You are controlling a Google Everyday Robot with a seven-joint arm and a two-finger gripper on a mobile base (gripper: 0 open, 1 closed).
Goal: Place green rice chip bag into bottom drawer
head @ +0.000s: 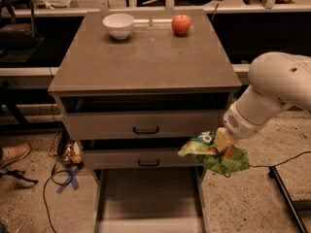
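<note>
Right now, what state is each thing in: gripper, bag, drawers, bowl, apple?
gripper: shut on bag, right of the cabinet
bag: held in the air, not in a drawer
bottom drawer: pulled out
middle drawer: looks shut
top drawer: looks shut
bowl: upright on the cabinet
apple: upright on the cabinet
</note>
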